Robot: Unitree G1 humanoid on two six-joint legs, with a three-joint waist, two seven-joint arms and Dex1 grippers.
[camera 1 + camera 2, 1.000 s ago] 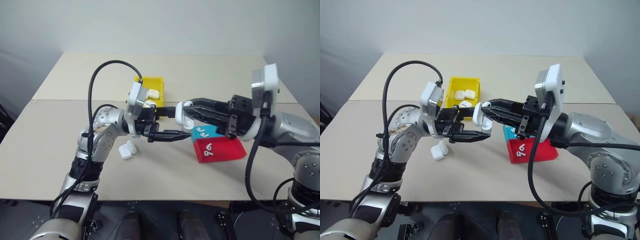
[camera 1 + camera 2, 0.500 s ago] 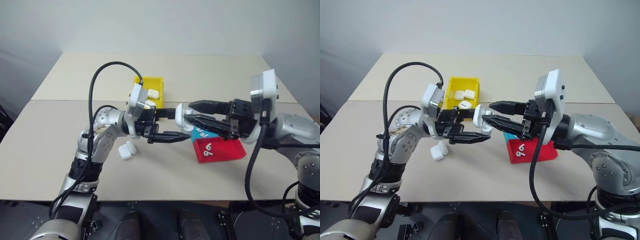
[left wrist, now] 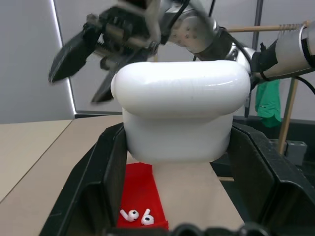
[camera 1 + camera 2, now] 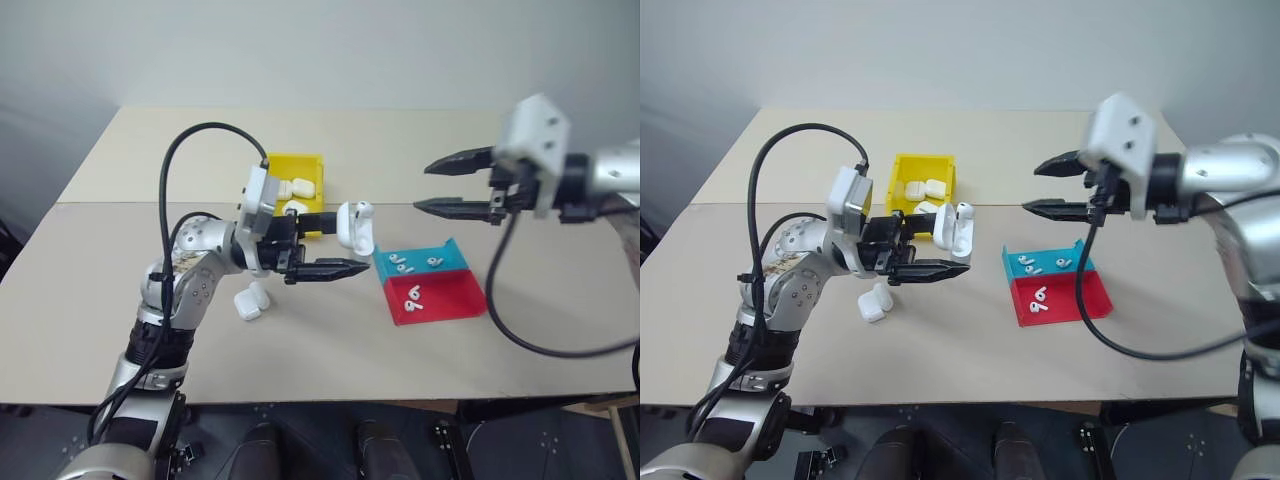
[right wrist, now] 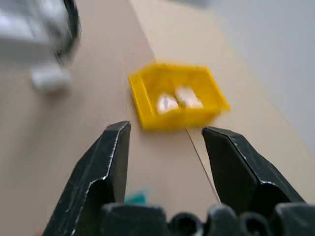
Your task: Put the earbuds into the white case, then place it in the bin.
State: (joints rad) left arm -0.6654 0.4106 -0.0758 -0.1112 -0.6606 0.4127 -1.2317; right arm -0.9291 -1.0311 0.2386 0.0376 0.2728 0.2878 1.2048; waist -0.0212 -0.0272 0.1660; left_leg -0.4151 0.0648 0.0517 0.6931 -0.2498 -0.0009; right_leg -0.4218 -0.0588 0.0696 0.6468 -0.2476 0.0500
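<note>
My left gripper [image 4: 342, 243] is shut on the white case [image 4: 352, 228], holding it in the air just in front of the bin [image 4: 296, 157]. The case's lid looks tipped up. In the left wrist view the white case [image 3: 182, 118] sits between both fingers. My right gripper [image 4: 428, 186] hangs open and empty, well to the right of the case, above the far side of the trays. Several earbuds [image 4: 404, 265] lie in the teal tray and two earbuds [image 4: 417, 296] in the red tray. The yellow bin [image 5: 174, 101] lies ahead of the right gripper's spread fingers.
The bin holds white cases [image 4: 300, 186]. Two more white cases [image 4: 250, 300] lie on the table under my left forearm. The teal tray [image 4: 452, 256] sits just behind the red tray [image 4: 450, 300], right of centre. A seam [image 4: 120, 201] runs across the table.
My right gripper let go of the case, opened, and pulled away to the right. The left gripper kept the case almost still.
</note>
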